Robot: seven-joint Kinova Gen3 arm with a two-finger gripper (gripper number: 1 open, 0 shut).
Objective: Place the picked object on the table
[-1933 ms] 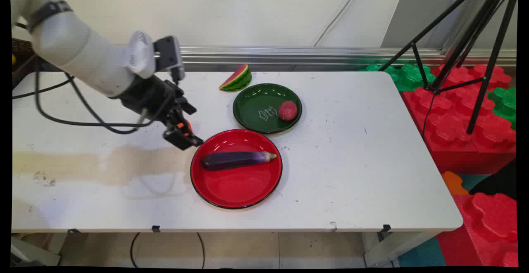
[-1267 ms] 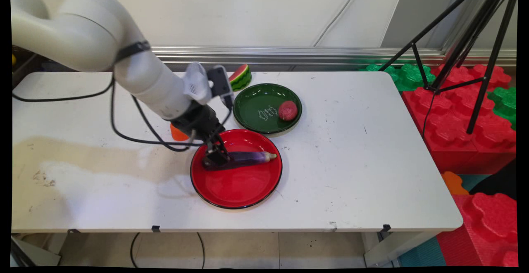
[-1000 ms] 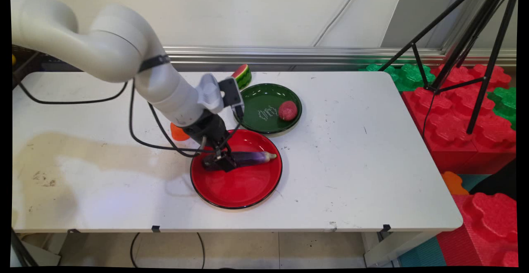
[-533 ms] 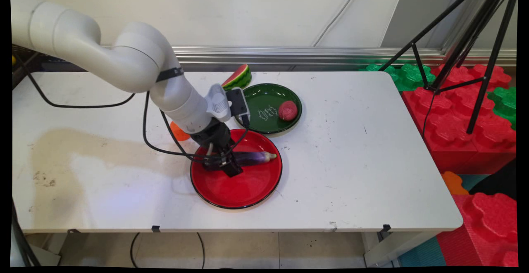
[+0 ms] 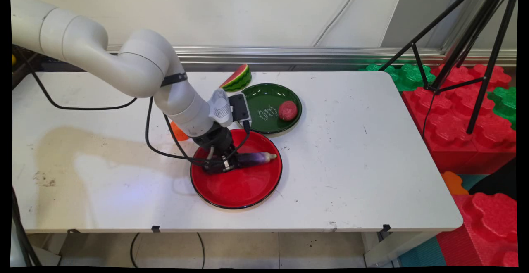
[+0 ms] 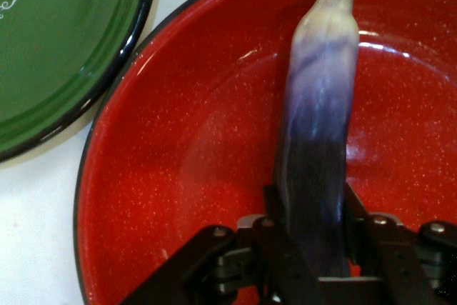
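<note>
On the desk (image 5: 372, 174), left to right:
Orange thing (image 5: 178, 132): a small orange shape behind the arm, mostly hidden; what it is cannot be told.
Gripper (image 5: 224, 164): low in the red plate, its 2 fingers (image 6: 275, 248) pinching the dark end of the eggplant from both sides, as the hand view shows.
Eggplant (image 5: 258, 157): lies in the red plate (image 5: 244, 190), pale tip toward the right; smooth, glossy, tapering, purple fading to whitish, most likely a plastic toy.
Red plate: round, shiny, finely speckled, black rim, shallow.
Watermelon slice (image 5: 237, 79): wedge with striped green rind, at the far edge.
Green plate (image 5: 268, 99): same shape, glossy, white lettering; touching or just beside the red plate's rim.
Red ball (image 5: 287, 110): rough, matt, resting in the green plate.
Risk, grip: the hold sits at 1 end, so the long free part may droop or twist out of the fingers.
Risk, skin: the slick surface may slide under pressure.
Risk, plate: fingers this low may scrape or drag the red plate against the green one.
</note>
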